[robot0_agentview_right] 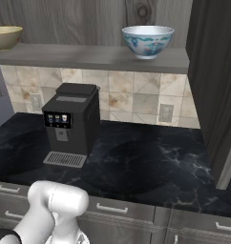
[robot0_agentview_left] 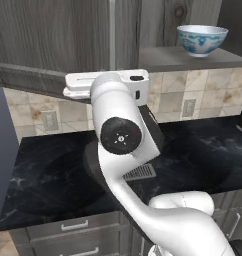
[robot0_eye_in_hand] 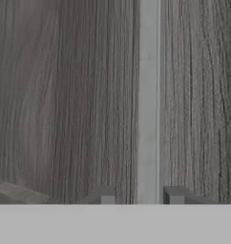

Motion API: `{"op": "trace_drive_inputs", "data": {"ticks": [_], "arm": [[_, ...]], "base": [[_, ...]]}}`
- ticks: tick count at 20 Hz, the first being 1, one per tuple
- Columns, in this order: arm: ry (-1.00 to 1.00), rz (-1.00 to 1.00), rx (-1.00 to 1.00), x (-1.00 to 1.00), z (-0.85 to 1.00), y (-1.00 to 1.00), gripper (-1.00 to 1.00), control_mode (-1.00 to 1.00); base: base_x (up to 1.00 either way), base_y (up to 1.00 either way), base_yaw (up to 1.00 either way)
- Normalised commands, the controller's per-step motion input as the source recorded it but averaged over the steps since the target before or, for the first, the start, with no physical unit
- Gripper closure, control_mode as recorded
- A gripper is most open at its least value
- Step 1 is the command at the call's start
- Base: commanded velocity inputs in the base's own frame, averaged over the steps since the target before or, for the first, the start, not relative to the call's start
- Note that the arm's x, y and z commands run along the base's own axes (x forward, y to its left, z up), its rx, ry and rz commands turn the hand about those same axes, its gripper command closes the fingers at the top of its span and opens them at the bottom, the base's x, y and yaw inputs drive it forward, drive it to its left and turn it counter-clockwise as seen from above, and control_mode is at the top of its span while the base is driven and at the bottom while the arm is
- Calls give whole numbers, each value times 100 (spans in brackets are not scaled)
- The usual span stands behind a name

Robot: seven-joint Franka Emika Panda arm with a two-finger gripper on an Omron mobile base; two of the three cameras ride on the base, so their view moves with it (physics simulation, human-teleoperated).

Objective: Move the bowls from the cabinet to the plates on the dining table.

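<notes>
So in the left base view the white arm [robot0_agentview_left: 124, 150] fills the middle of the frame, and its hand is up against the cabinet [robot0_agentview_left: 53, 35] door in the upper left. The hand view looks straight at the wood grain, with a slim metal handle [robot0_eye_in_hand: 149, 100] running top to bottom between the two fingertips [robot0_eye_in_hand: 102, 195]; the jaws straddle it with gaps on both sides, not clamped. In the right base view the tan bowl [robot0_agentview_right: 5, 36] sits at the far upper left on the cabinet shelf [robot0_agentview_right: 96, 57], the coffee machine [robot0_agentview_right: 72, 123] stands on the black marble bench [robot0_agentview_right: 146, 162] below, and the white and blue bowl [robot0_agentview_right: 147, 41] sits upper centre-right.
</notes>
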Motion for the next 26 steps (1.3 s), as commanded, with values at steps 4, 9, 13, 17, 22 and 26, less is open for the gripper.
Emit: {"op": "trace_drive_inputs", "data": {"ticks": [4, 9, 13, 17, 22, 26], "arm": [[0, 0, 0, -44, -18, 56, -100, -100], [0, 0, 1, -36, -7, 28, -100, -100], [0, 0, 4, -43, 1, 2, -100, -100], [0, 0, 5, -52, 4, 0, -100, -100], [-2, 3, 5, -44, 14, -31, -100, -100], [-2, 8, 3, -41, 15, -40, -100, -100]], "base": [[0, 0, 0], [0, 0, 0], [0, 0, 0], [0, 0, 0], [0, 0, 0], [0, 0, 0]]}}
